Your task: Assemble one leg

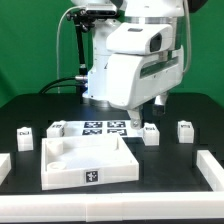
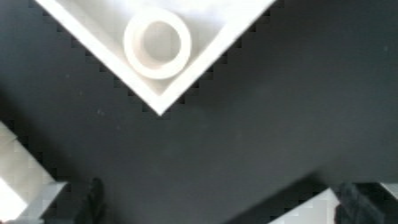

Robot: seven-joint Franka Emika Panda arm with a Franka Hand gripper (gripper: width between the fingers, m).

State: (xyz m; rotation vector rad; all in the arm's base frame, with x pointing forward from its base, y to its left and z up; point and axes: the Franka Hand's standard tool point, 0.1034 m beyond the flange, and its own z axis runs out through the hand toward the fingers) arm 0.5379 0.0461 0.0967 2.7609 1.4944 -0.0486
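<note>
as i read the two views, the gripper [image 1: 146, 112] hangs low over the black table [image 1: 30, 112], in front of the marker board [image 1: 100, 127] from the exterior view's side, and it carries nothing. in the wrist view [image 2: 214, 208] its two dark fingers [image 2: 68, 205] stand spread wide and released, with bare table [image 2: 231, 150] and part of a white object between them.

the leg [image 1: 150, 133] stands upright on the table at the exterior view's right end of the marker board. it is just beside the board; i cannot tell whether they touch. it sits below the gripper and apart from it. a second leg [image 1: 184, 131] stands farther to the exterior view's right, a third leg [image 1: 57, 128] stands at the board's left end, and a fourth leg [image 1: 22, 135] is well out to the left — all four in one loose row.

the panel [image 1: 60, 172] lies in front of the marker board with its raised rim up. its rear edge is near the board's front edge. in the wrist view one pointed corner of the panel [image 2: 98, 28], bearing an oval socket [image 2: 157, 45], aims toward the fingers and is well apart from them. i cannot identify the white patch [image 2: 15, 165] at that view's margin.

open room: a broad stretch of bare table lies between the panel's right edge and the right rail [image 1: 208, 170]. the left rail [image 1: 4, 165] sits near the panel's left edge — a tighter gap.
</note>
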